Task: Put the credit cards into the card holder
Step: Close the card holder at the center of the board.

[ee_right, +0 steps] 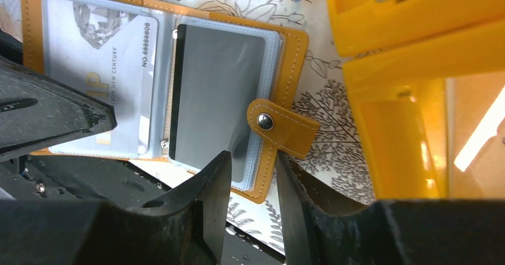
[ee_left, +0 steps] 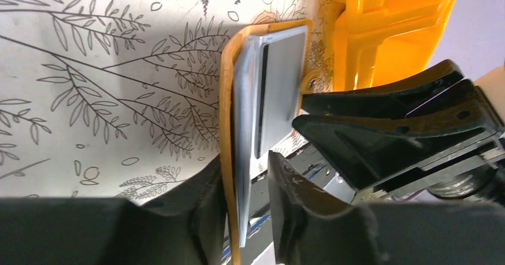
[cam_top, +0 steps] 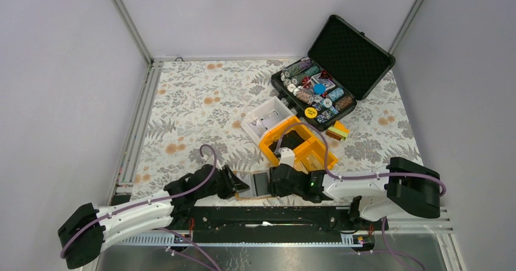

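Observation:
The orange card holder [cam_top: 260,184] lies open at the table's near edge, between my two grippers. In the right wrist view its pale pockets hold a light credit card [ee_right: 101,80] printed with a number, and a dark grey card [ee_right: 217,98] next to the snap tab [ee_right: 266,121]. My left gripper [ee_left: 244,161] straddles the holder's edge [ee_left: 229,128]. The orange cover rests against one finger and a gap shows at the other. My right gripper [ee_right: 252,156] is partly closed around the holder's near corner, beside the tab.
A big orange compartment bin [cam_top: 298,146] stands right behind the holder, with a white tray [cam_top: 266,120] behind that. An open black case [cam_top: 331,70] of poker chips sits at the back right. The black base rail [cam_top: 261,213] runs just below the holder.

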